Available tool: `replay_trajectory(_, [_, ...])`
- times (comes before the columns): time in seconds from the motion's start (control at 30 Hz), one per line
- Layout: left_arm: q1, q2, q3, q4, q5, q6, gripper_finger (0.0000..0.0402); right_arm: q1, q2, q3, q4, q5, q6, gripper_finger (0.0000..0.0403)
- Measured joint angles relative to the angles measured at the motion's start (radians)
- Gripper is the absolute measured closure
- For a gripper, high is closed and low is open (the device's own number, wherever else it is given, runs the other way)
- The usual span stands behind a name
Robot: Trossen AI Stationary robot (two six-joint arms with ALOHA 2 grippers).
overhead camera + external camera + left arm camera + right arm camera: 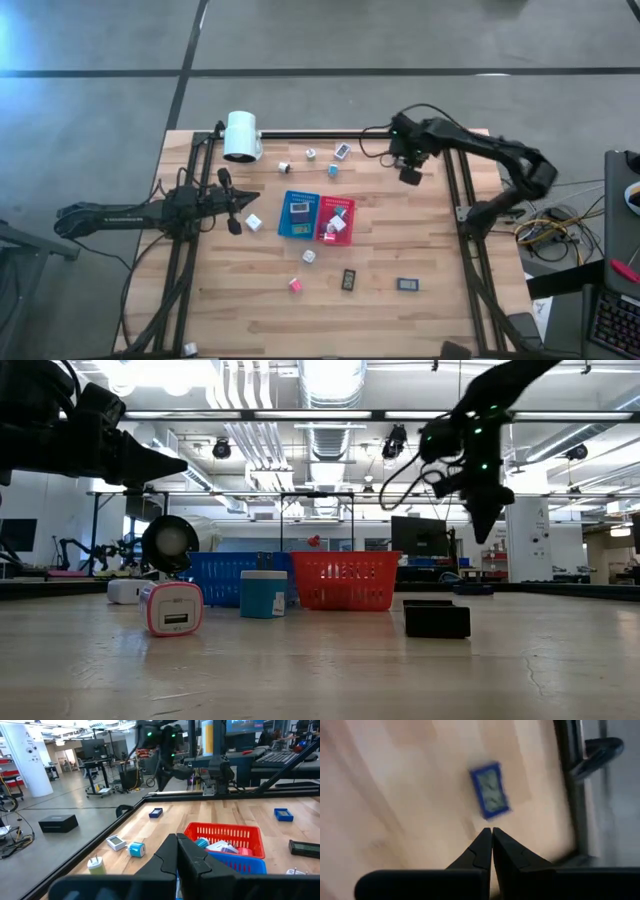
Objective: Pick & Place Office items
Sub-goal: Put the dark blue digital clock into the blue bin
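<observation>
Blue-framed flat rectangular item (490, 790) lies on the wooden desk (420, 240) near its far edge, just ahead of the right tool (492, 834), tips together, long axis roughly along the approach. Left tool (176, 840), together, waits by the trays.

I see bare table (430, 225) right of the red tray (336, 219). The blue tray (298, 214) touches it, blocking the middle. Small cubes (311, 153) dot the far edge by the white cylinder (242, 135).
</observation>
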Motion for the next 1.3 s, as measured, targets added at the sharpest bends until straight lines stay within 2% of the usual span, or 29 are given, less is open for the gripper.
replay_trajectory(0.13, [0.000, 0.000, 0.000, -0.013, 0.000, 0.000, 0.0399, -0.001, 0.134, 0.119, -0.102, 0.016, -0.086, 0.0364])
replay_trajectory(0.27, [0.000, 0.000, 0.000, -0.044, 0.000, -0.001, 0.0399, -0.002, 0.218, 0.169, -0.103, -0.064, -0.157, 0.0317])
replay_trajectory(0.6, [0.000, 0.000, 0.000, -0.050, 0.000, -0.043, 0.0399, -0.073, 0.310, 0.165, -0.047, -0.129, -0.206, 0.0195])
replay_trajectory(0.77, [0.000, 0.001, 0.000, -0.049, 0.001, -0.046, 0.0399, -0.131, 0.322, 0.142, -0.017, -0.135, -0.232, 0.0150])
replay_trajectory(0.9, [0.000, 0.001, 0.000, -0.049, 0.004, -0.051, 0.0399, -0.165, 0.319, 0.107, 0.055, -0.137, -0.254, 0.0132])
replay_trajectory(1.07, [0.000, 0.001, 0.000, -0.049, 0.003, -0.053, 0.0399, -0.185, 0.317, 0.052, 0.114, -0.180, -0.288, 0.0130])
replay_trajectory(1.3, [0.000, 0.000, 0.000, -0.040, 0.003, -0.053, 0.0399, -0.184, 0.313, -0.015, 0.185, -0.100, -0.291, 0.0136])
